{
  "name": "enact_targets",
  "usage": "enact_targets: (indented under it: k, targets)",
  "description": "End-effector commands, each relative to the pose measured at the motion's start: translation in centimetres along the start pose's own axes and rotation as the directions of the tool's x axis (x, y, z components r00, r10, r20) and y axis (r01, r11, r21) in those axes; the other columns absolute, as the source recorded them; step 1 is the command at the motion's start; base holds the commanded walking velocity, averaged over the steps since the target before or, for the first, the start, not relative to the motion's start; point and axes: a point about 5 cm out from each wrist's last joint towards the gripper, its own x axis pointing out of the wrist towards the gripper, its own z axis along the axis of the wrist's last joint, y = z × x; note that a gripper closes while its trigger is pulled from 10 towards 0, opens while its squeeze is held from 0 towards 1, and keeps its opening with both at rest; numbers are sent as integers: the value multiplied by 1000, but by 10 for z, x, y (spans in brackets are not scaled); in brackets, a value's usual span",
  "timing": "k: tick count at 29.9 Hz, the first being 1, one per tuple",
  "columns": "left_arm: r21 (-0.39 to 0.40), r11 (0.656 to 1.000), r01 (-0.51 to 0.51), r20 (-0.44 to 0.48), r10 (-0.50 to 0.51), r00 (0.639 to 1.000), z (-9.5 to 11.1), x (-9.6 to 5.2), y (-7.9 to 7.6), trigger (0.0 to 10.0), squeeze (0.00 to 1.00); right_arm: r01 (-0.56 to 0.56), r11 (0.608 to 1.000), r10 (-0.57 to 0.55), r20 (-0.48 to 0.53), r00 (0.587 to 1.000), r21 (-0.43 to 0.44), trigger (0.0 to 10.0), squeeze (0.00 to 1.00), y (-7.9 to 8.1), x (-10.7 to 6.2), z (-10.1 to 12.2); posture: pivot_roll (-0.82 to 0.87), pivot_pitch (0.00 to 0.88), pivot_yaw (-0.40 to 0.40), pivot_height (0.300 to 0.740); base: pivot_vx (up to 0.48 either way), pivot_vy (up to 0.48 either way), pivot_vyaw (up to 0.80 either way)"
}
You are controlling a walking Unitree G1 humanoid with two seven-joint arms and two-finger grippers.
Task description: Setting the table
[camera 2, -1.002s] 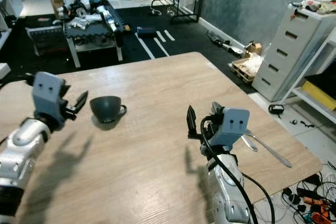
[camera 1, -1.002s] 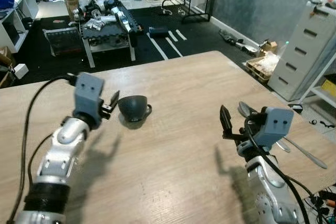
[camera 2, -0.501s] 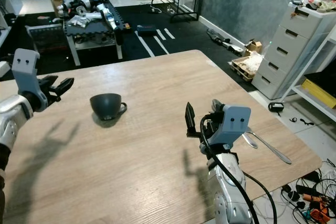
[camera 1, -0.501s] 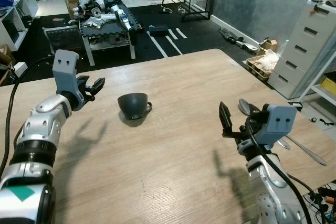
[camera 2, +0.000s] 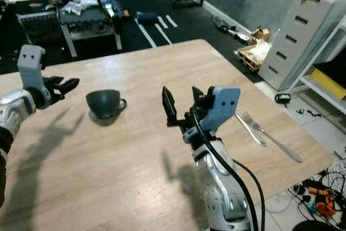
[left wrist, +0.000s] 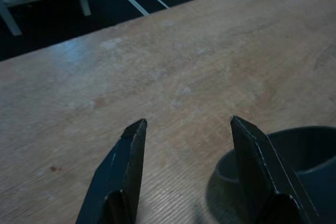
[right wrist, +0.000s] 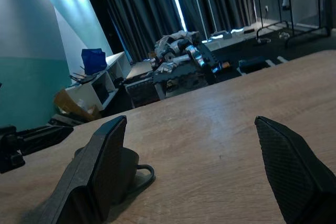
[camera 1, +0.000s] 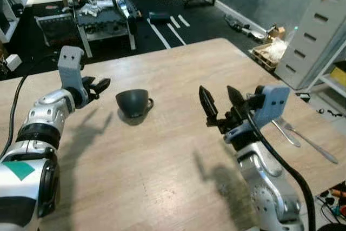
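The left arm is reaching out to the far left with its left gripper (camera 1: 100,85) spread apart, while the right arm is standing raised at near right, right gripper (camera 1: 220,103) splayed wide.

Dark cup on the wooden table, 2 grippers hovering

Cup (camera 1: 133,103) sits upright, handle toward the right gripper (camera 1: 221,103), whose fingers are spread; left gripper (camera 1: 100,86) is just beside the cup, not touching; fork (camera 1: 308,140) and spoon (camera 1: 283,132) lie near the table (camera 1: 162,182) edge.
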Motion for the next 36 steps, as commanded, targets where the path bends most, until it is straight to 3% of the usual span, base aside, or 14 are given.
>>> enact_targets:
  k: [1, 6, 9, 13, 14, 16, 18, 19, 20, 21, 24, 29, 30, 36]
  targets:
    - [18, 999, 28, -13, -28, 1000, -2, 0, -1, 10000, 0, 6, 1000, -5, -8, 1000, 20, 10000, 0, 1, -3, 1, -7, 222, 115, 740, 0, 0, 0]
    - [-1, 986, 166, -18, -166, 986, -4, 1, -10, 10000, 0, 13, 1000, -13, -31, 999, 10, 10000, 0, 0, -9, -2, -5, 231, 116, 740, 0, 0, 0]
    - [21, 946, 325, -53, -323, 945, -14, 0, -22, 10000, 0, 16, 1000, -16, -48, 999, 1, 10000, 0, -2, -13, -4, 3, 232, 119, 740, 0, 0, 0]
    - [29, 908, 418, -73, -415, 907, -22, -1, -31, 10000, 0, 20, 1000, -20, -54, 998, 5, 10000, 0, -3, -13, -5, 11, 225, 116, 740, 0, 0, 0]
    - [36, 874, 485, -88, -480, 873, -29, -2, -40, 10000, 0, 21, 1000, -20, -57, 998, 8, 10000, 0, -3, -12, -6, 15, 221, 112, 740, 0, 0, 0]
    - [42, 864, 502, -92, -497, 863, -31, -2, -43, 10000, 0, 21, 1000, -20, -60, 998, 10, 10000, 0, -3, -12, -6, 15, 221, 112, 740, 0, 0, 0]
    - [35, 816, 577, -93, -573, 814, -37, -3, -57, 10000, 0, 12, 1000, -11, -63, 998, 12, 10000, 0, -2, -10, -7, 19, 213, 108, 740, 0, 0, 0]
    - [35, 816, 577, -93, -573, 814, -37, -3, -57, 10000, 0, 12, 1000, -11, -63, 998, 12, 10000, 0, -2, -10, -7, 19, 213, 108, 740, 0, 0, 0]
    - [34, 779, 626, -93, -621, 778, -39, -4, -68, 10000, 0, 8, 1000, -8, -64, 998, 12, 10000, 0, -2, -9, -7, 19, 212, 107, 740, 0, 0, 0]
    - [34, 779, 626, -93, -621, 778, -39, -4, -68, 10000, 0, 8, 1000, -8, -64, 998, 12, 10000, 0, -2, -9, -7, 19, 212, 107, 740, 0, 0, 0]
    - [69, 685, 725, -96, -719, 688, -43, -7, -95, 10000, 0, 7, 1000, -7, -67, 998, 11, 10000, 0, -2, -9, -7, 19, 200, 110, 740, 0, 0, 0]
    - [84, 652, 753, -104, -746, 658, -46, -8, -106, 10000, 0, 9, 1000, -8, -66, 998, 11, 10000, 0, -2, -10, -8, 14, 189, 113, 740, 0, 0, 0]
    - [80, 615, 784, -126, -774, 620, -53, -12, -117, 10000, 0, 10, 1000, -10, -66, 998, 9, 10000, 0, -2, -10, -8, 13, 185, 114, 740, 0, 0, 0]
    - [21, 551, 835, -138, -825, 548, -71, -28, -140, 10000, 0, 12, 1000, -12, -64, 998, 4, 10000, 0, -3, -11, -8, 12, 174, 112, 740, 0, 0, 0]
